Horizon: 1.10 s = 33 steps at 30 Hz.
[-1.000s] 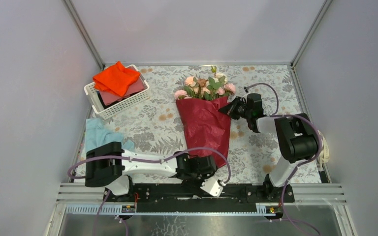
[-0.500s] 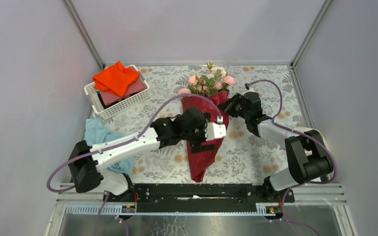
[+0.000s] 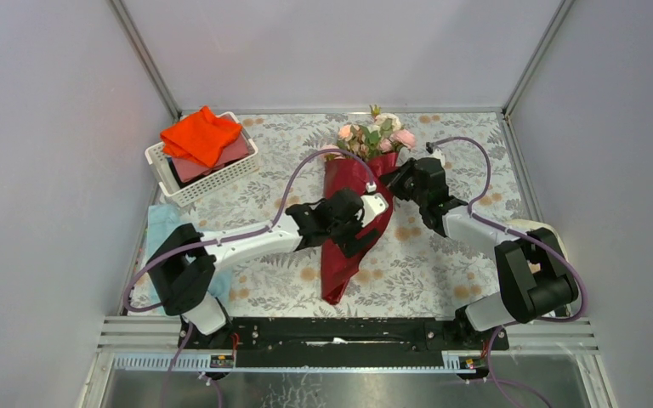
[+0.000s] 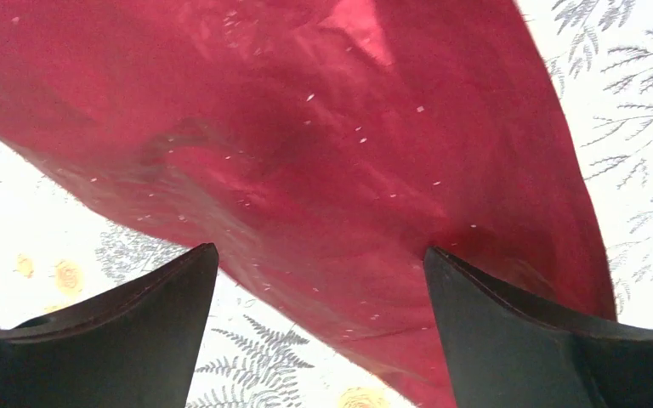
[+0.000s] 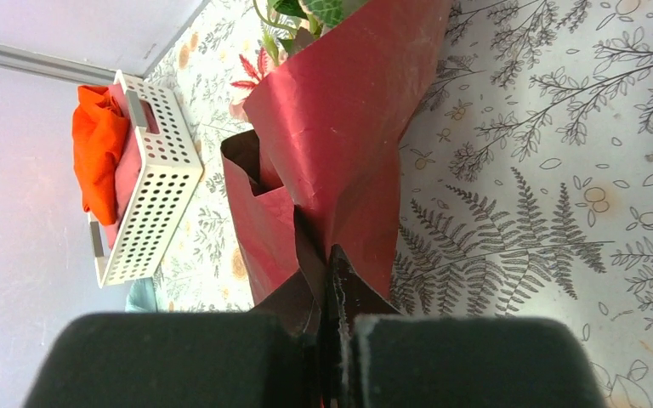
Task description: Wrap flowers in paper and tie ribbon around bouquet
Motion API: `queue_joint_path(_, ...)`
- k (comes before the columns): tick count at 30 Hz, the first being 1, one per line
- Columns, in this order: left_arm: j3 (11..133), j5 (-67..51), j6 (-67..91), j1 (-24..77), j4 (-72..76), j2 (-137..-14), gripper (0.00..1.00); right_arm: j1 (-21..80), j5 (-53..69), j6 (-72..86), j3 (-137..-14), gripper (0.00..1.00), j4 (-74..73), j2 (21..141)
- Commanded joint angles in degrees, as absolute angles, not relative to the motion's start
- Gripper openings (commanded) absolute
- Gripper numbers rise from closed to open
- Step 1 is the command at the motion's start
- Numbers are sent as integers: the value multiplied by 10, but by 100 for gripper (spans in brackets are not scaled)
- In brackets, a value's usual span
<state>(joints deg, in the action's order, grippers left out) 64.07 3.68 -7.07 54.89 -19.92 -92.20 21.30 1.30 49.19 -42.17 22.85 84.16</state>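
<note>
The left arm stretches from its base at the near left edge out to the right and away, its long white link lying low and nearly level, the wrist turned so the left gripper points downward. In the left wrist view its two dark fingers stand wide apart, with nothing pinched between them. The right arm rises from its base at the near right, elbow bent, forearm reaching away and leftward toward the middle. The right gripper is at its far end, and in the right wrist view its jaws are pressed together, clamping a fold of the paper.
</note>
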Motion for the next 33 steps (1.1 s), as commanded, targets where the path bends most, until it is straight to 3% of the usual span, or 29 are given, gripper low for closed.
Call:
queue_joint_path(1,622,57,-18,565,-88,-913,98,227,-20,502,-449,0,265,830)
queue_joint_path(17,587,78,5,604,-48,-940,98,228,-33,492,-459,0,259,835)
queue_joint_path(28,584,243,-92,676,-71,-1012,98,228,-37,491,-466,0,259,839)
queue_joint_path(33,579,223,-106,701,-112,-992,98,228,-44,486,-468,0,256,838)
